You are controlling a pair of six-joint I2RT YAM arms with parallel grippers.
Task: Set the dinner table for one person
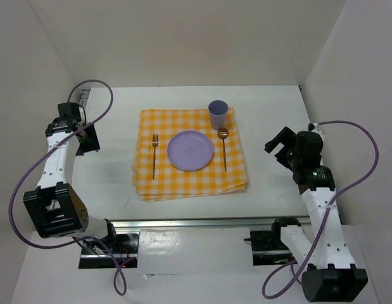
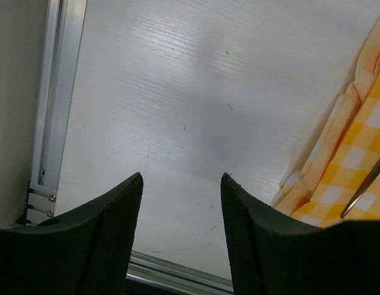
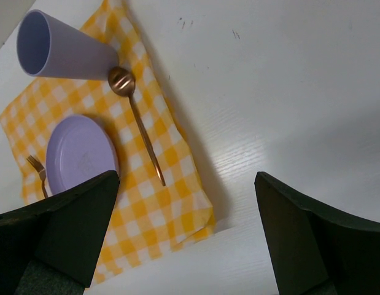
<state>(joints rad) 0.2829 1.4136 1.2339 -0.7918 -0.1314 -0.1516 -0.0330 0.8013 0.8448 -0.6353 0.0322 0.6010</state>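
Observation:
On the white dinner table [image 1: 271, 120] lies a yellow-and-white checked cloth [image 1: 189, 183]. It carries a purple plate [image 1: 190, 150] in the middle, a copper fork [image 1: 154, 152] to the plate's left and a copper spoon [image 1: 223, 145] to its right. A purple cup [image 1: 218, 114] stands at the cloth's far right corner. My left gripper [image 1: 88, 136] hovers left of the cloth, open and empty [image 2: 180, 178], with the cloth edge [image 2: 355, 172] on its right. My right gripper [image 1: 278, 142] hangs right of the cloth, wide open and empty [image 3: 187, 177]. Its view shows the cup [image 3: 61, 49], spoon [image 3: 137, 123] and plate [image 3: 79, 153].
An aluminium rail [image 1: 196, 223] runs along the table's near edge between the arm bases. Another rail [image 2: 54, 110] borders the left side. White walls close in the table at the back and sides. Purple cables [image 1: 366, 158] loop from both arms.

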